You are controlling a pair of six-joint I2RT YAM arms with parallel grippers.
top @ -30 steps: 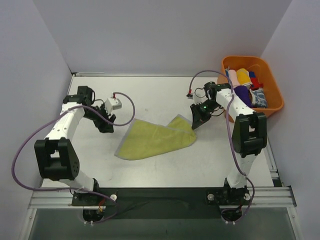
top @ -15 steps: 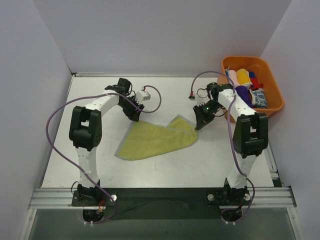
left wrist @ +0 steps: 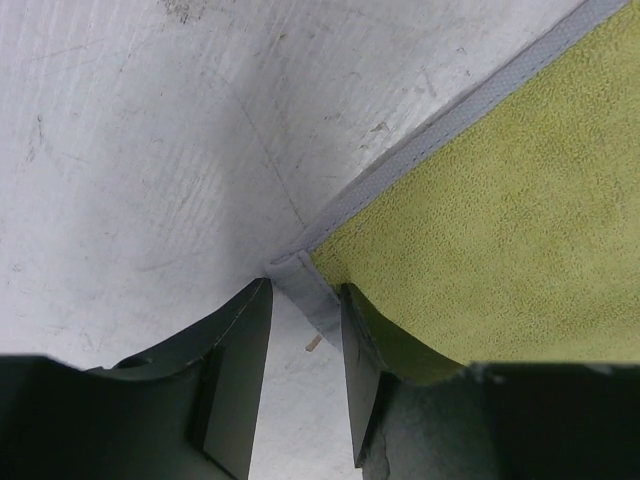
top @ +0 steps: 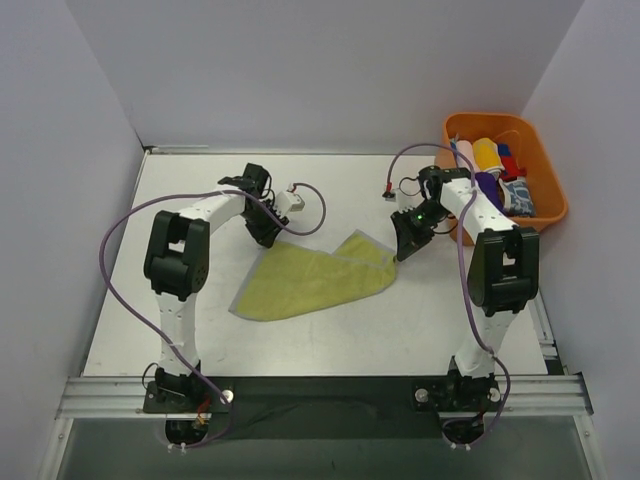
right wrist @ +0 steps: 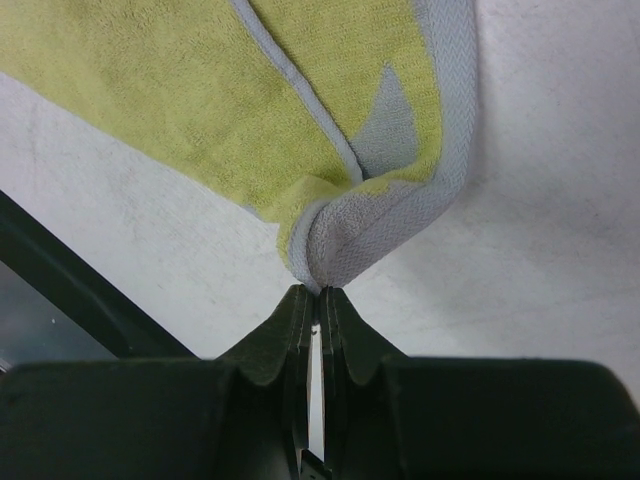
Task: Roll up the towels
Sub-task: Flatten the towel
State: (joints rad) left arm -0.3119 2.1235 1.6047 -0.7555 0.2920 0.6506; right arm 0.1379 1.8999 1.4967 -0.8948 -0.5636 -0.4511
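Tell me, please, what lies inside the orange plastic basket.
Inside the orange plastic basket lie several cloths: a yellow one, a purple one, a blue-and-white patterned one. What lies beneath them is covered.

The towel (top: 310, 285) is plain yellow-green with a grey woven border band. The desk (top: 330, 345) is white with faint grey scuffs. The basket (top: 548, 165) is orange; inside it are yellow, purple and red items and a blue-and-white patterned cloth (top: 518, 197). The left gripper (left wrist: 305, 300) and right gripper (right wrist: 318, 300) are black. The arms (top: 480, 205) have white links and black joints. The cables (top: 105, 265) are purple.
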